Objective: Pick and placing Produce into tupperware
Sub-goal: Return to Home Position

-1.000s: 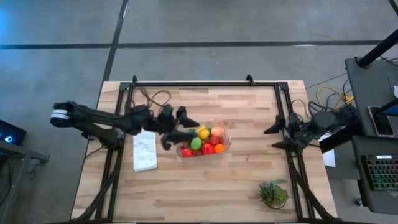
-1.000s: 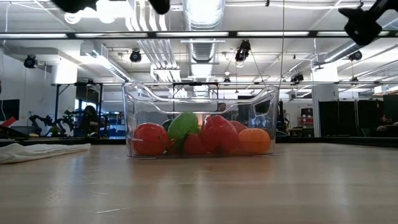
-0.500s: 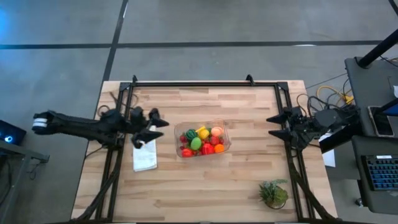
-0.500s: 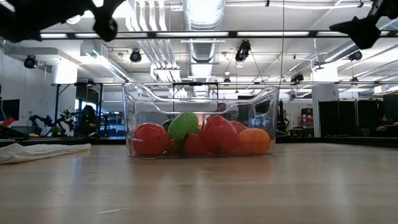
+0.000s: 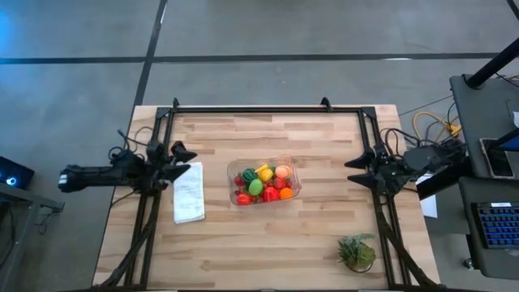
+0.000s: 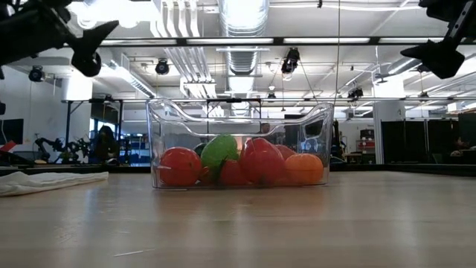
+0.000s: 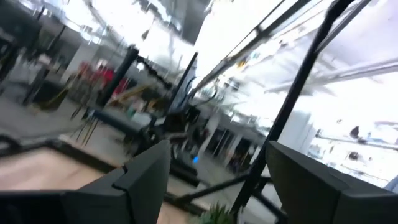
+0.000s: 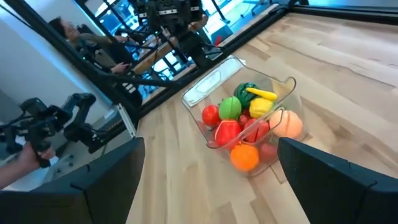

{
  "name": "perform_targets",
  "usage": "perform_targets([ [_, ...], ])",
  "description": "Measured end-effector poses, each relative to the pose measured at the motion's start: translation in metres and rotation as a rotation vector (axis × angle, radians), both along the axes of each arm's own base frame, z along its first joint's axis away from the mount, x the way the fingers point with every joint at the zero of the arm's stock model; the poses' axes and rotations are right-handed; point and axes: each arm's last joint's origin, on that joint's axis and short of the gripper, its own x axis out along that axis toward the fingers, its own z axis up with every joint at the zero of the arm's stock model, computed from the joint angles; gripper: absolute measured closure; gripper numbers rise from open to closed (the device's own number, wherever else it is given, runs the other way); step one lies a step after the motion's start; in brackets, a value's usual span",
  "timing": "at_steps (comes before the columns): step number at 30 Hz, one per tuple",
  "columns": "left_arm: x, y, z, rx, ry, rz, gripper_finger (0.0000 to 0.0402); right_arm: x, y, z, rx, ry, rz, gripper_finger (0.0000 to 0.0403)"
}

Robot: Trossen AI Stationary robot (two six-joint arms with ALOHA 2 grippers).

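Looks like a robotics lab in an open industrial hall. Going by: wooden table (image 5: 268, 235) boxed in a black metal frame (image 5: 251, 108), left arm (image 5: 105, 173) and right arm (image 5: 422, 158) mounted at the table's two sides. Toy fruit (image 6: 238, 164) in a clear tub (image 6: 171, 119) at the table's middle, so a test setup. Bare grey concrete floor (image 5: 73, 81) with dark lines around the table. Right of the table, a desk (image 5: 478, 105) with keyboard (image 5: 496, 225) and yellow cables (image 5: 430, 123). Beyond the table: exposed ducts (image 6: 242, 15) and bright lights (image 6: 119, 11) overhead, another small robot arm (image 8: 68, 118), a person (image 8: 65, 34).
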Motion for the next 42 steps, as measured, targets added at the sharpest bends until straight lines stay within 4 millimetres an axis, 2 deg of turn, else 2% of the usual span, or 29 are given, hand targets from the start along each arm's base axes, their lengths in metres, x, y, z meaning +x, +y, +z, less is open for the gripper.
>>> perform_targets([
  [4,-0.006,0.0,-0.013,0.021,-0.023,0.008,0.0152,0.001,0.0,-0.01,0.031,0.0,-0.03,0.0044],
  [7,-0.002,0.0,-0.02,0.022,0.054,0.011,0.0152,0.001,0.0,-0.021,0.046,-0.002,-0.039,0.0044],
  [14,0.004,0.001,-0.026,0.012,0.127,0.034,0.0152,0.012,0.003,-0.045,0.073,0.033,-0.078,0.0044],
  [25,0.005,0.001,-0.026,0.011,0.133,0.038,0.0152,0.027,0.01,-0.077,0.157,0.008,-0.078,0.0044],
  [32,0.006,0.001,-0.028,0.011,0.146,0.04,0.0152,0.028,0.01,-0.078,0.122,0.002,-0.071,0.0044],
  [37,0.007,0.001,-0.029,0.011,0.163,0.04,0.0152,0.028,0.006,-0.079,0.055,0.022,-0.159,0.0044],
  [42,0.008,0.001,-0.031,0.011,0.177,0.039,0.0152,0.027,0.005,-0.079,0.054,0.033,-0.167,0.0044],
])
